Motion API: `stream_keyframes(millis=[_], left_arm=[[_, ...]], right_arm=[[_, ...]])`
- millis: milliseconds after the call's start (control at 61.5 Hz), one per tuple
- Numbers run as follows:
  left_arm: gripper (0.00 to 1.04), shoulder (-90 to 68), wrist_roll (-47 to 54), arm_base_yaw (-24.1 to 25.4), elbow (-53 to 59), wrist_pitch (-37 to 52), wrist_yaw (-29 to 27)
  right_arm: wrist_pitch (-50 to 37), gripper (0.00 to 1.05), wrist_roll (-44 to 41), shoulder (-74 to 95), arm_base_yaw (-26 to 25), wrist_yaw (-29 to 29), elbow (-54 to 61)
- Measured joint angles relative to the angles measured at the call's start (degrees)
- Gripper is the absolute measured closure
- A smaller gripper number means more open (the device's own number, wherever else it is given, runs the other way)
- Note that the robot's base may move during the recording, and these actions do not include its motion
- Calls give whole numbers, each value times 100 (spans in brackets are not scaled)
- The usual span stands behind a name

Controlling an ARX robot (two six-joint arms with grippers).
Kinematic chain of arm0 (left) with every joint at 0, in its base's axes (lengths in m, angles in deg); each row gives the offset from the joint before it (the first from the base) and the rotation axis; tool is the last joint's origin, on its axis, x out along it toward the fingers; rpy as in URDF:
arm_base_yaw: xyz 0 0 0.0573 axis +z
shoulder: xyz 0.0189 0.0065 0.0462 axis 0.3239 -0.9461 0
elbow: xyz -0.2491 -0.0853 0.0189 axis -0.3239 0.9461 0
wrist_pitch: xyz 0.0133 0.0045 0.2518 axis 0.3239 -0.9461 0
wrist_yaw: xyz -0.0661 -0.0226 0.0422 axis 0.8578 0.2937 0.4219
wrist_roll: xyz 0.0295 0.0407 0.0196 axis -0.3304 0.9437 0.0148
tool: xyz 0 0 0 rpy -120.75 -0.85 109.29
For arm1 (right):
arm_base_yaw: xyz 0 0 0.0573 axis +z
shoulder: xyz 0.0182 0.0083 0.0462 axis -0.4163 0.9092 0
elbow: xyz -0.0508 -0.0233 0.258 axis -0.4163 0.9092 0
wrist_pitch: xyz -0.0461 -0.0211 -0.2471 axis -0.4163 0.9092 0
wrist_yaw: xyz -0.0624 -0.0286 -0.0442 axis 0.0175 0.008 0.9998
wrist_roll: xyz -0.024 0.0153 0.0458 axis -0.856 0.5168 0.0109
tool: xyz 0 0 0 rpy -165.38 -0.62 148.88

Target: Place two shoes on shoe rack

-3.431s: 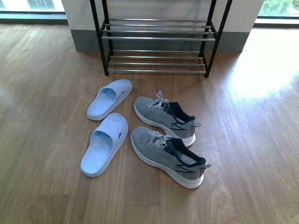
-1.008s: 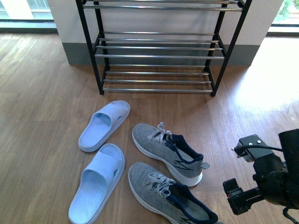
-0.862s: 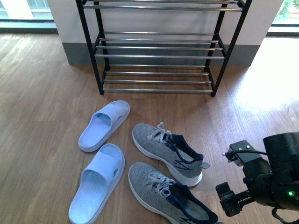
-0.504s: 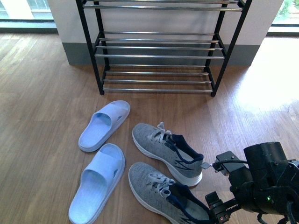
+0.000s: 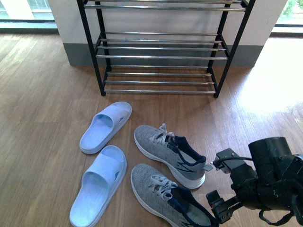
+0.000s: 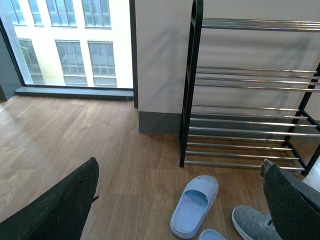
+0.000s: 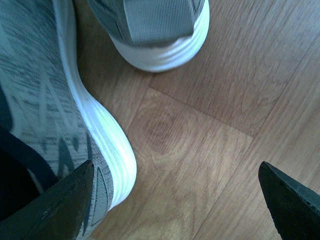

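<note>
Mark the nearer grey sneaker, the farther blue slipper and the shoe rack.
nearer grey sneaker (image 5: 143, 177): front view, on its knit toe.
farther blue slipper (image 5: 100, 131): front view, on its strap.
shoe rack (image 5: 161, 57): front view, on a chrome rod of the middle visible tier.

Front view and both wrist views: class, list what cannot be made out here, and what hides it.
1. Nearer sneaker, heel, front view: behind the right end effector and cut by the bottom edge.
2. Shoe rack, top, front view: cut by the top edge.
3. Nearer slipper, left wrist view: mostly cut by the bottom edge.
</note>
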Motion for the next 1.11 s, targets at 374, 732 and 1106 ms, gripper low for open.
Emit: stream_keyframes(millis=[374, 732, 1106], left_arm=[[9, 0, 0, 0, 0, 0, 0], [9, 0, 2, 0, 0, 0, 0], [9, 0, 0, 0, 0, 0, 2]], right_arm=[[474, 9, 66, -146, 260, -479, 66], [426, 9, 155, 660, 223, -304, -586], [293, 42, 380, 997, 221, -719, -872]])
